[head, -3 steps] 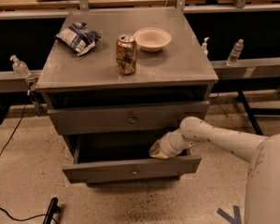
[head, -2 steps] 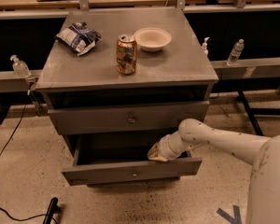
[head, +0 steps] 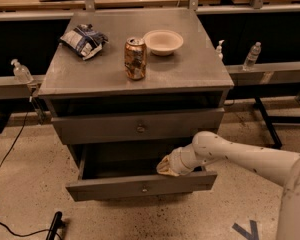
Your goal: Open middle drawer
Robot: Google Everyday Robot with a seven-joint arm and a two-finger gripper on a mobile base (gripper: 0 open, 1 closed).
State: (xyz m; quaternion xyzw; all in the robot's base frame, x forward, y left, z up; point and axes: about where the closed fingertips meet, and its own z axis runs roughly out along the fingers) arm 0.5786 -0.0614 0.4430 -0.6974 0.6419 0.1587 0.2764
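Since a second ago the middle drawer [head: 115,189] has slid slightly further toward the camera, and the tool [head: 166,165] has shifted left with it. Speckled floor [head: 30,184] lies nearest. Pulled out low in the desk [head: 190,69], the drawer runs left to right, front facing the camera. The tool sits at its upper front edge, right of centre; whether it grips I cannot tell. Above is a shut drawer [head: 100,126], then a can [head: 135,59], bag [head: 83,40] and bowl [head: 163,41]. A bottle [head: 252,56] stands behind.
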